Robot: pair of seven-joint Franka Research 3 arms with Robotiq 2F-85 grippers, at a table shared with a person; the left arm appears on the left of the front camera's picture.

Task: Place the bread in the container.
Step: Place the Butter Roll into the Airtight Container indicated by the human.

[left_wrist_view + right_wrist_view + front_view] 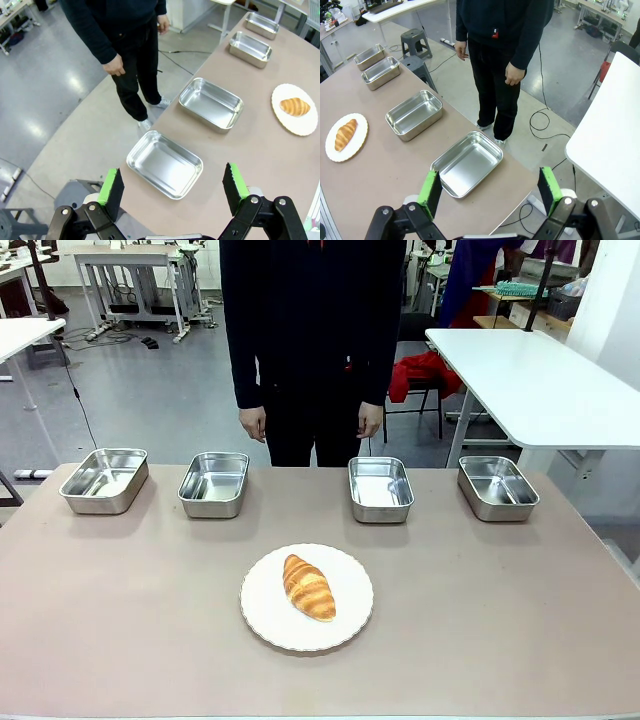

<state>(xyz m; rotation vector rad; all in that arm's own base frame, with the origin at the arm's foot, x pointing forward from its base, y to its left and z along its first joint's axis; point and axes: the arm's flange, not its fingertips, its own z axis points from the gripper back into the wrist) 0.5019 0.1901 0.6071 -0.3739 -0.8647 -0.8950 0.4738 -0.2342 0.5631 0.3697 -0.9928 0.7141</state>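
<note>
A golden-brown croissant (308, 587) lies on a round white plate (263, 612) at the table's near middle; the bread (294, 106) and the plate (303, 126) show at the right of the left wrist view, and the bread (345, 134) at the left of the right wrist view. Along the far edge stand four empty steel trays (104, 480) (214, 483) (380, 488) (497, 487). My left gripper (172, 187) hangs open high up, short of the leftmost tray (164, 163). My right gripper (490, 187) is open high up, short of the rightmost tray (466, 163).
A person in dark clothes (312, 340) stands at the far side, both hands (253, 423) hanging by the sides. A white table (530, 370) stands at the back right. A grey stool (415, 37) stands off the table's far side.
</note>
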